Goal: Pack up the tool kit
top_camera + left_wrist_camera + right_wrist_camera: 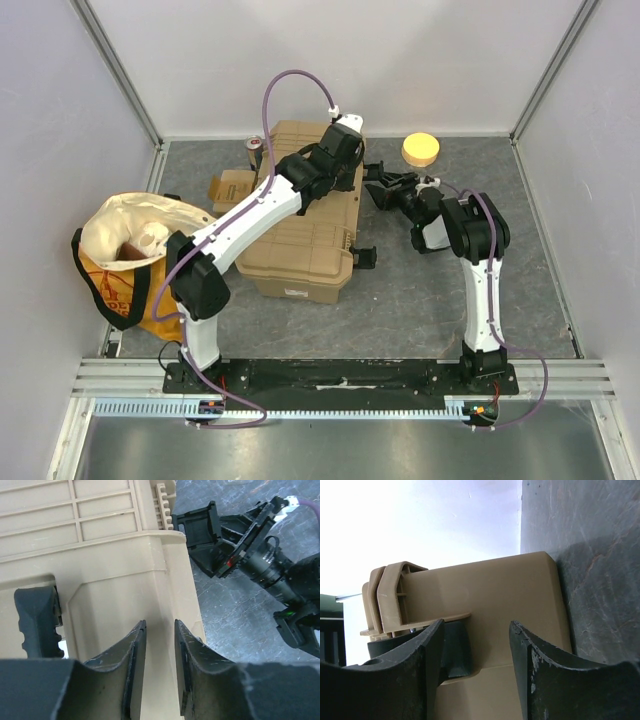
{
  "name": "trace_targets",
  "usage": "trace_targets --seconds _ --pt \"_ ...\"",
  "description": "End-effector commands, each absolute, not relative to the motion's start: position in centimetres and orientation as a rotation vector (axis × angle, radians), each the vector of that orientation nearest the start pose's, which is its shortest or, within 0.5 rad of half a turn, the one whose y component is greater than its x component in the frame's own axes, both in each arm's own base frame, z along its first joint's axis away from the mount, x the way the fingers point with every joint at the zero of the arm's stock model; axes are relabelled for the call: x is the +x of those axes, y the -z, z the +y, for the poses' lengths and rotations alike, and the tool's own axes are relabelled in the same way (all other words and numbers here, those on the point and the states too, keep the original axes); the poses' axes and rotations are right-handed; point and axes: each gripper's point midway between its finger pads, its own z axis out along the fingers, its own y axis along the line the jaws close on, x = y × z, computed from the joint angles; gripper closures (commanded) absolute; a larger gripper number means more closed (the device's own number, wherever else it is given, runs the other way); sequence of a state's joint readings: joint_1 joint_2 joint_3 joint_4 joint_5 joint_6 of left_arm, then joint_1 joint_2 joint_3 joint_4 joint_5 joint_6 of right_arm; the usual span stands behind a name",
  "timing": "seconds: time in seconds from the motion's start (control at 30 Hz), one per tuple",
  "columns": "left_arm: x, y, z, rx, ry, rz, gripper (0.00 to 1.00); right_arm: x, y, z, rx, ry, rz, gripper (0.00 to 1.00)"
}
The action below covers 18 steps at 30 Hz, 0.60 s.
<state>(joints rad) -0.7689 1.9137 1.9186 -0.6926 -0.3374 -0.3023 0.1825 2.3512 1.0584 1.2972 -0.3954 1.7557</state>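
Toolbox: the tan toolbox [300, 250] is sitting on the grey table [420, 300] between my two arms, its ribbed lid down and its long side running away from me.
Left arm: I am reaching diagonally across the lid towards the far right corner of the toolbox.
Left gripper: I am hovering my left gripper [159, 625] over that corner's tan wall. Its fingers are standing a narrow slit apart and pinching nothing.
Right gripper: I am holding my right gripper [476, 627] up to the right side of the toolbox, near its far end. Its fingers are spread wide, with bare tan wall showing between them and nothing gripped.
Far latch: a black latch [456, 652] is tucking under a tan lip just beside one finger of my right gripper. I cannot tell whether they are touching.
Near latch: a second black latch [365, 256] is jutting out from the right side, nearer to me.
Cloth bag: the cream and yellow bag [130, 240] is slumping open at the left of the table.
Cardboard box: a small cardboard box [230, 188] is lying against the left side of the toolbox.
Yellow disc: a round yellow disc [421, 150] is sitting at the back of the table, beyond my right gripper.
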Motion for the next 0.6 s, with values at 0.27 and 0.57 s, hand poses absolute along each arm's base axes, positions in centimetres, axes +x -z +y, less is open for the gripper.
trace_targets --seconds 0.27,0.57 --pt "35.4 -12.5 -31.5 0.453 0.144 2.545 0.73 49.0 -23.2 21.4 0.621 -2.012 1.128 0.39" --pt "35.2 -11.7 -31.3 0.443 0.123 2.565 0.75 48.0 -26.0 21.0 0.626 -2.035 1.070 0.42"
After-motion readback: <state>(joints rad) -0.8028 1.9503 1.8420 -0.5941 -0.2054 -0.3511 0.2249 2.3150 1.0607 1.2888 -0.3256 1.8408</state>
